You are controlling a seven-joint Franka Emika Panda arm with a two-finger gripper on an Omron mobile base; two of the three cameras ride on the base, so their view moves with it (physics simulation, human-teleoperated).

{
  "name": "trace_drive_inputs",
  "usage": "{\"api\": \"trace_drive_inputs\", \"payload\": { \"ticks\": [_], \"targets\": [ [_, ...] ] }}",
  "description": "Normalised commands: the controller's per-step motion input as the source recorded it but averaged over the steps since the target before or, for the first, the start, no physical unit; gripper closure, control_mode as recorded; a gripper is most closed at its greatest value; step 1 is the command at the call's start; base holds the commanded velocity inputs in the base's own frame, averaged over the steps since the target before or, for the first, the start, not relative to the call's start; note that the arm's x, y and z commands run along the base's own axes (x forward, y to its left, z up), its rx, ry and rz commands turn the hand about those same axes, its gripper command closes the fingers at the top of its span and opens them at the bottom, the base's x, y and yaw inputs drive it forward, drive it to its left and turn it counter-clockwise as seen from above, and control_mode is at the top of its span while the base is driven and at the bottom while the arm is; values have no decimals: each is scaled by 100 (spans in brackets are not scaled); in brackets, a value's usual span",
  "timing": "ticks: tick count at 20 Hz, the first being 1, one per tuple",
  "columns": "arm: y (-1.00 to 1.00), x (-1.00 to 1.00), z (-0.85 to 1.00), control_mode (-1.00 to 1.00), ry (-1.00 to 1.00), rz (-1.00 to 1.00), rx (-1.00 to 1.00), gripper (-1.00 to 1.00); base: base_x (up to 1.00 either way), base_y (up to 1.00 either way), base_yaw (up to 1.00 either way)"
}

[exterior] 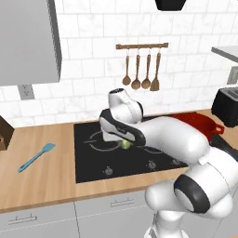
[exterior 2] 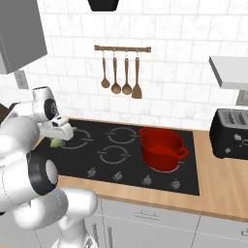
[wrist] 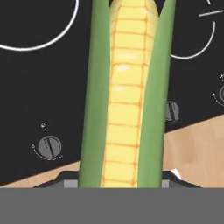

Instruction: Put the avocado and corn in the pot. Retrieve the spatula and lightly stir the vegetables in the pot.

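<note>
Corn [wrist: 127, 96]: clamped in our tool [exterior 2: 59, 138], long axis running straight out from it.
Pot [exterior 2: 161, 147]: well off to tool's right, across hob [exterior 2: 131, 155]; we judge carry goes that way.

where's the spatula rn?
The spatula lies flat on the wooden counter in the left base view, left of the black cooktop, apart from the gripper.

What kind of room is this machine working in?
A home-style kitchen, computer-rendered: a black cooktop set in a wooden counter, a red pot on it, and wooden utensils hanging on the white tiled wall.
</note>
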Motion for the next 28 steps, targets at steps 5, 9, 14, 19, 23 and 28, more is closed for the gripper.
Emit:
{"api": "trace_drive_inputs", "payload": {
  "ticks": [5,9,14,19,23,28],
  "targets": [
    [-100,14,39,-100,0,-16,-1,100,0,0,0],
    [-100,8,25,-100,0,-14,0,100,0,0,0],
    [-100,1,3,-100,1,-13,0,100,0,0,0],
    [-100,12,0,-100,2,-3,1,100,0,0,0],
    [-100,8,24,-100,0,0,1,100,0,0,0],
    [-89,32,3,-100,2,3,0,100,0,0,0]
  ]
}}
